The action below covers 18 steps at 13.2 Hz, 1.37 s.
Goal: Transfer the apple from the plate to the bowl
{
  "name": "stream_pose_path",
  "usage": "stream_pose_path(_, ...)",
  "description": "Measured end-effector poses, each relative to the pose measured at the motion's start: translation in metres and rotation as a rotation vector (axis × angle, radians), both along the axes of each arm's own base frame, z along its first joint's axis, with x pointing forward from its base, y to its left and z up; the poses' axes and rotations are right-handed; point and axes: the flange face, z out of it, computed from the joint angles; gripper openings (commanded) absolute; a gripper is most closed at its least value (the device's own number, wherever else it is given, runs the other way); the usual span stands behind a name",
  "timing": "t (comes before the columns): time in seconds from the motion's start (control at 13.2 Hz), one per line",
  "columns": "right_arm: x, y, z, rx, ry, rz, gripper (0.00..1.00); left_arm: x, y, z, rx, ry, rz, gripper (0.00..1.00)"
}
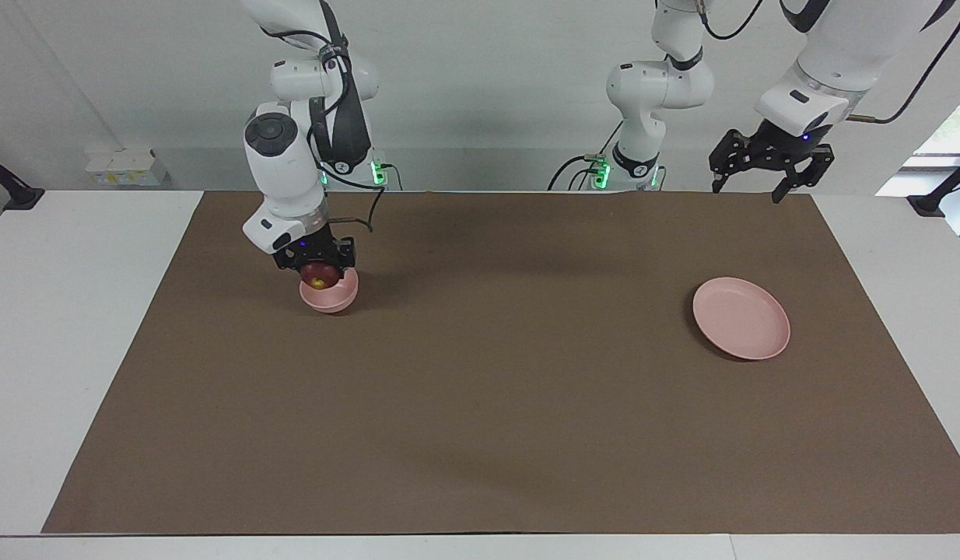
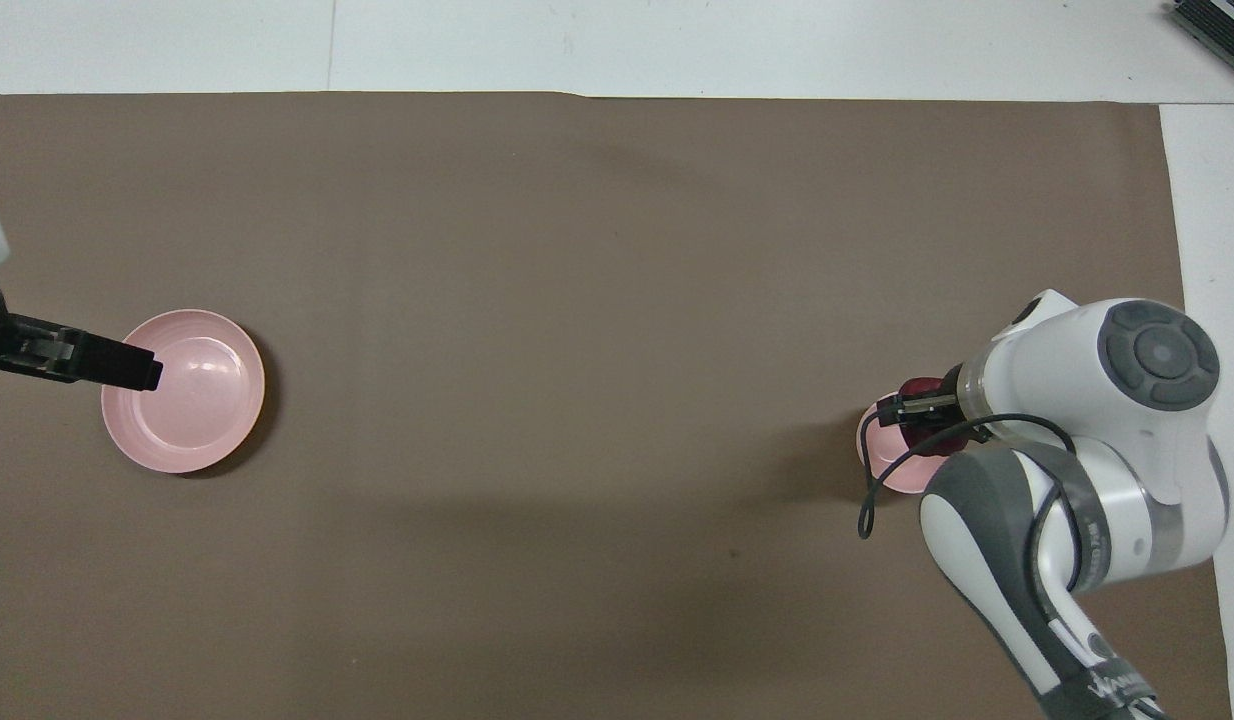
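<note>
So the right gripper (image 1: 318,274) is down right over the small, deep, pale pink bowl (image 1: 331,296), and its fingers are closed around the small, round, dark red apple (image 1: 319,273) with the yellowish patch showing near the stem. In the facing view the apple is held above the bowl's rim, not yet in the mouth of the bowl, with the gripper's black fingers on either side of it. From the overhead view you only get a sliver of dark red apple (image 2: 918,387) and part of the bowl (image 2: 889,462) peeking out from under the right arm's white wrist. The bowl sits on the brown mat covering the worktop (image 1: 480,404), toward the right arm's end. The flat, round, pale pink plate (image 1: 741,318) with the low rim is well apart from it, toward the left arm's end of the worktop, and has nothing on it. The left gripper (image 1: 768,177) hangs up in the air with its fingers spread wide and nothing in them; in the overhead view its dark fingertip (image 2: 127,366) overlaps the edge of the plate (image 2: 192,400), but the facing view shows it raised clear of the plate, just waiting.
</note>
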Motion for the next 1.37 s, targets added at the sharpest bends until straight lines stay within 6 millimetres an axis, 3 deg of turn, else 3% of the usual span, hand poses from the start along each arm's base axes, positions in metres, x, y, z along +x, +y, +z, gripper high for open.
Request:
stream_pose_path(0.38, -0.026, -0.004, -0.063, 0.015, -0.052, 0.006, 0.0, 0.001, 0.002, 0.0, 0.017, -0.006, -0.005, 1.0)
stream_pose_path(0.46, -0.03, -0.008, -0.076, 0.018, -0.059, 0.007, 0.32, 0.001, 0.002, 0.0, 0.017, -0.006, -0.005, 1.0)
stream_pose_path(0.53, -0.033, -0.013, -0.086, 0.019, -0.059, 0.006, 0.99, 0.001, 0.002, 0.0, 0.017, -0.006, -0.005, 1.0)
stream_pose_path(0.76, -0.033, -0.017, -0.092, 0.02, -0.056, 0.001, 1.0, 0.0, 0.002, 0.001, 0.017, -0.008, -0.004, 1.0)
stream_pose_path(0.91, -0.025, -0.014, -0.072, 0.017, -0.059, 0.005, 1.0, 0.0, 0.002, 0.001, 0.017, -0.008, -0.004, 1.0)
stream_pose_path(0.99, -0.019, -0.012, -0.053, 0.012, -0.048, 0.005, 1.0, 0.001, 0.002, 0.001, 0.017, -0.008, -0.004, 1.0)
stream_pose_path(1.37, 0.015, -0.012, 0.068, -0.001, -0.041, -0.011, 1.0, 0.001, 0.002, 0.001, 0.017, -0.009, -0.004, 1.0)
